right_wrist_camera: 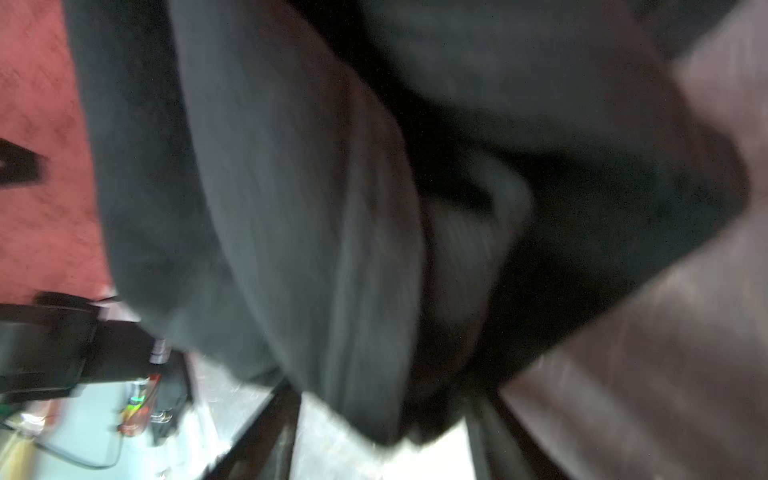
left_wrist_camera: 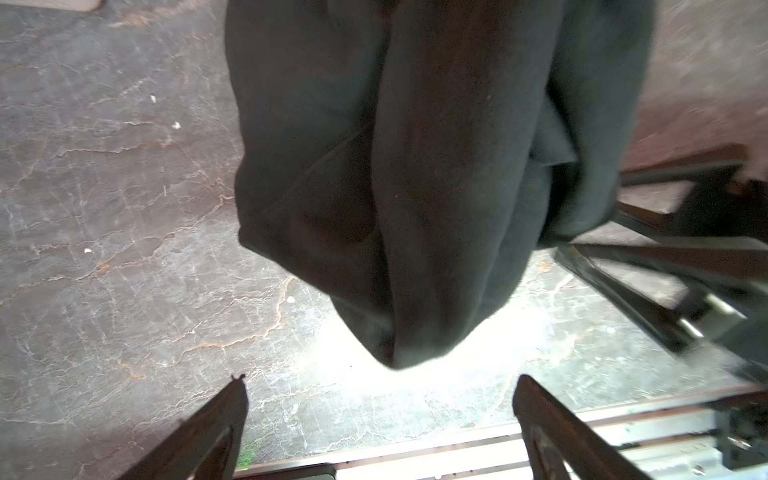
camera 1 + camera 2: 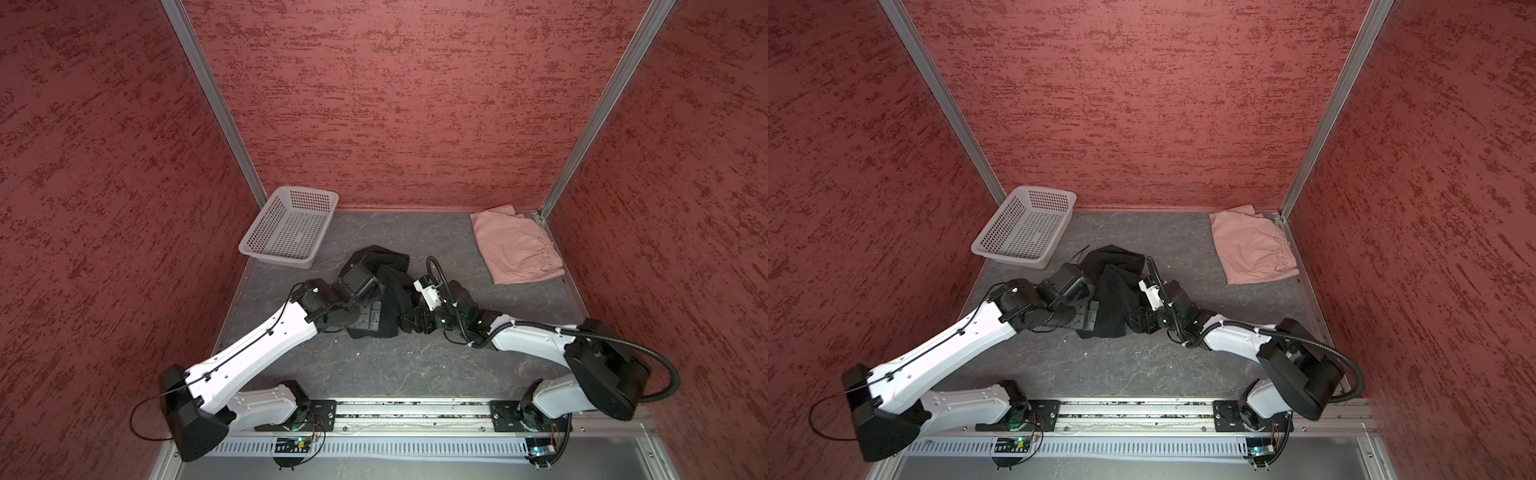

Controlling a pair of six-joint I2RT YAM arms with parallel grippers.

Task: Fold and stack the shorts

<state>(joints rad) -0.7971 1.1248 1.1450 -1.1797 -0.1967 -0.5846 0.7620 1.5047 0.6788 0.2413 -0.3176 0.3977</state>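
Note:
The black shorts (image 3: 390,286) (image 3: 1113,291) lie crumpled in a heap mid-table, between my two grippers. My left gripper (image 2: 380,386) (image 3: 365,322) is open wide with nothing between its fingers; the black shorts (image 2: 415,166) lie well below the fingertips. My right gripper (image 1: 382,419) (image 3: 413,322) has a wad of the black shorts (image 1: 291,208) between its fingers. That view is blurred, so the pinch is unclear. The pink shorts (image 3: 515,249) (image 3: 1252,247) lie folded flat at the back right corner, away from both grippers.
A white perforated basket (image 3: 274,258) (image 3: 1007,255) stands empty at the back left. Red walls close in the grey marbled table (image 3: 395,365) on three sides. The arms' mounting rail (image 3: 407,411) runs along the front edge.

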